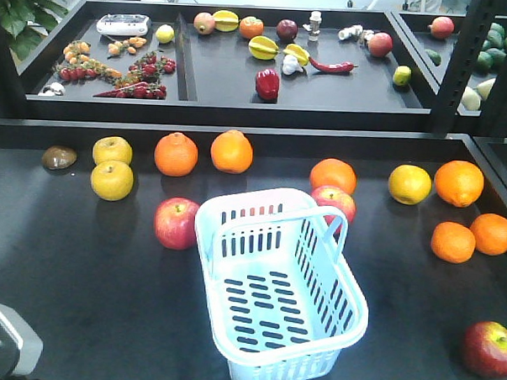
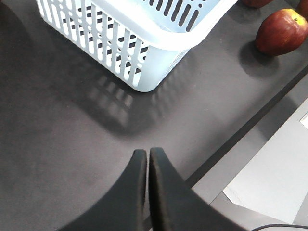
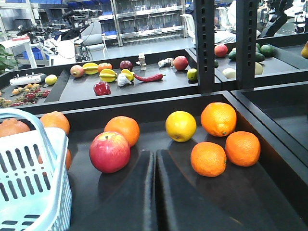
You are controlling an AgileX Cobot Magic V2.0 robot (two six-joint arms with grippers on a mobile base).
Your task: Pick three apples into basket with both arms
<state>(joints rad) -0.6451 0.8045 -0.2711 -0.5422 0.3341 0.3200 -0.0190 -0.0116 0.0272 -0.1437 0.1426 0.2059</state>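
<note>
The right gripper [image 3: 155, 161] is pressed together and empty, low over the tabletop [image 3: 231, 202]. Ahead and slightly left of it stands an apple [image 3: 109, 151], stem hollow up, too round to have a real long axis, just beside the basket [image 3: 29, 168]. The basket is empty, open side up. Its long axis runs from the near side to the far, slanting slightly left, and it is likely placed centrally so either gripper can reach it. The left gripper [image 2: 147, 155], likewise closed on nothing, has the basket's corner ahead-left and a second apple [image 2: 281, 31] ahead-right. A pair of oranges [image 3: 208, 159] lies ahead-right of the right gripper.
</note>
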